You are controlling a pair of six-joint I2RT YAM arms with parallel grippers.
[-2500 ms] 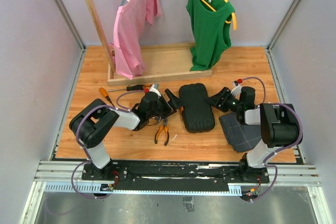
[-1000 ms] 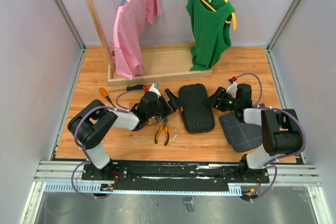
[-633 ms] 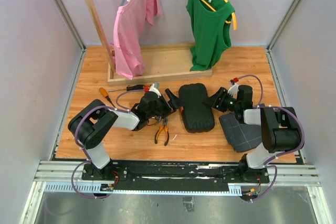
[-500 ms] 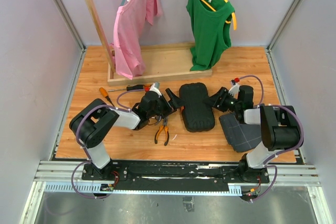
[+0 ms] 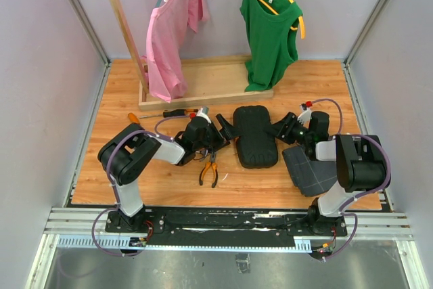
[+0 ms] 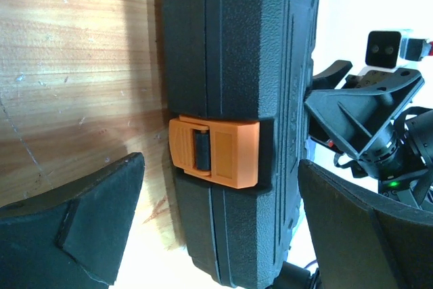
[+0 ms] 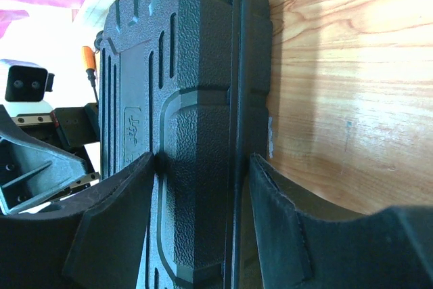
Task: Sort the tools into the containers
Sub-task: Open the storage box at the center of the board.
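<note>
The black tool case (image 5: 254, 138) lay shut in the middle of the table (image 5: 169, 191). Its long side ran from near us to far from us, away from our two arms. Our left gripper (image 5: 225, 131) was just beside the left long side of the case, with its two fingers spread wide apart and holding nothing. In the left wrist view the orange latch (image 6: 215, 151) sat right in front of that gripper, in line with the gap between the fingers, and it was closed flat over the seam. Our right gripper (image 7: 203, 164) was on the other long side, the one with no latch. Its fingers were partly closed, one on the top half and one low against the bottom half. They looked pressed on the case, so we think it was holding the case in place. The orange-handled pliers (image 5: 208, 168) lay on the table near our left arm, outside the case, and a screwdriver (image 5: 174, 112) lay farther back. The dark grey tray (image 5: 314, 174) lay by our right arm. We judged that the latch had to be opened first. The left arm was the nearer one for that, since the latch faced it. The pull would need to go sideways, away from the case.
</note>
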